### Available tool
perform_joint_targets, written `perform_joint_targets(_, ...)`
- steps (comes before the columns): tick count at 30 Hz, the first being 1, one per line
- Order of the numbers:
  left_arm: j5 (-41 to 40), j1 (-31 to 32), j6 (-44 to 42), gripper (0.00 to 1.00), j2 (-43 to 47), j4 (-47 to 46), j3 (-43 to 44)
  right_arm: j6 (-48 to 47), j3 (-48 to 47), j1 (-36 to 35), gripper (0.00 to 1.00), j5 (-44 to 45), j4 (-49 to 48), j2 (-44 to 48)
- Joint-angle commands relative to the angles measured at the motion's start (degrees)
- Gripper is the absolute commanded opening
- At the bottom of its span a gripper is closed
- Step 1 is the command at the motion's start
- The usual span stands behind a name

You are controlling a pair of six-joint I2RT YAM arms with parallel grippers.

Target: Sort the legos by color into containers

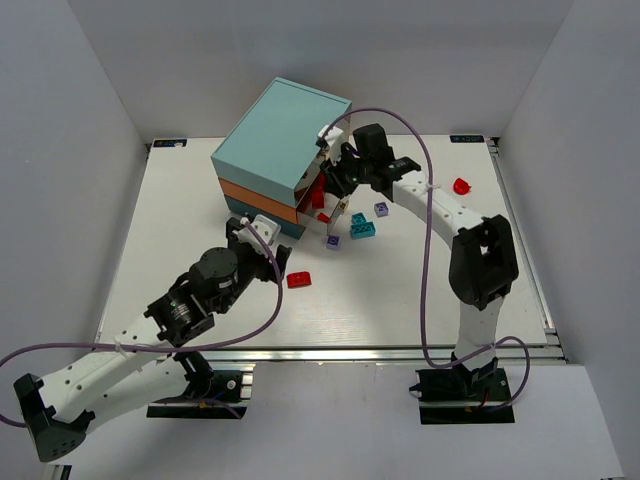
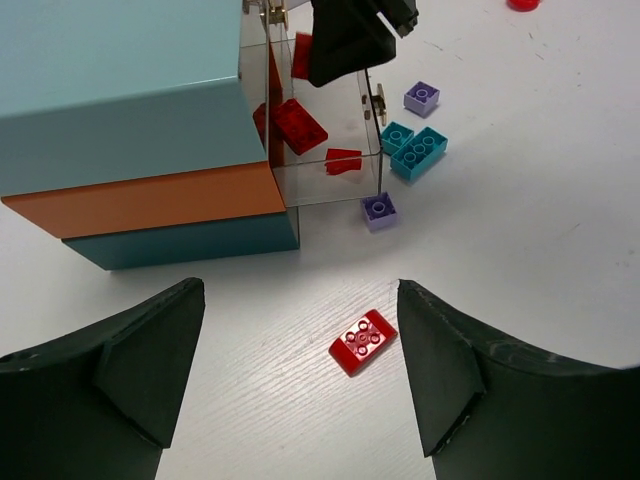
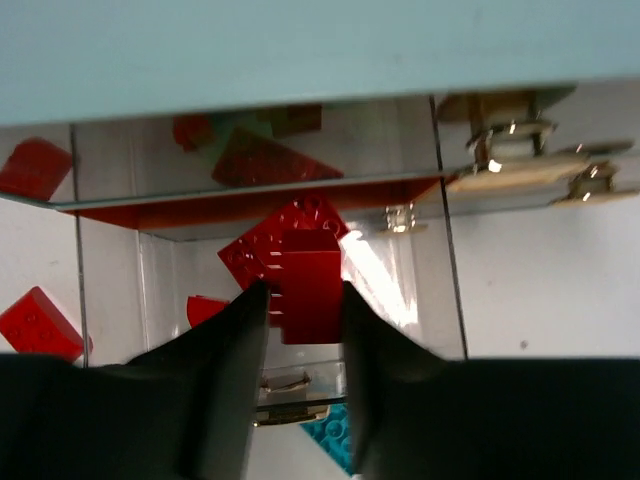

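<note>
Left jaws: spread wide, empty, above the surface (image 2: 520,250).
Loose red brick (image 2: 363,341): flat on the surface, seen between those jaws.
Lavender brick (image 2: 379,210), teal bricks (image 2: 415,150): beyond, beside the drawer.
Drawer (image 2: 325,185): clear-walled, pulled out of the chest (image 2: 120,90); red bricks (image 2: 300,125) inside.
Right jaws: clenched on a held red brick (image 3: 310,285), over that drawer.
</note>
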State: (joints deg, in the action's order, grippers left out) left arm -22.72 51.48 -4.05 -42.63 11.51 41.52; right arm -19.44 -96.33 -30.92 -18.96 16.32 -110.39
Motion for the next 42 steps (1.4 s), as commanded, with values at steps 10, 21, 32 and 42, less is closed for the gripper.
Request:
perform_joint_targets(10, 0.93, 0.02, 9.04, 0.75, -13.14, 8.05, 4.88, 4.31, 2.10, 0.33, 0.66, 2.69, 1.44, 9.91)
perform_joint_targets(21, 9.00, 0.02, 22.53, 0.42, -20.65, 13.46, 3.57, 5.13, 44.24, 8.23, 0.65, -13.50, -4.36, 52.15)
perform_joint_targets(32, 11.64, 0.02, 1.10, 0.72, -38.83, 17.57, 9.19, -1.91, 53.80, 14.13, 0.89, -29.64, -6.83, 66.79)
perform_joint_targets(42, 6.90, 0.02, -13.86, 0.87, -49.47, 11.79, 11.74, -3.85, 53.97, 15.01, 0.89, -30.79, -5.07, 66.36)
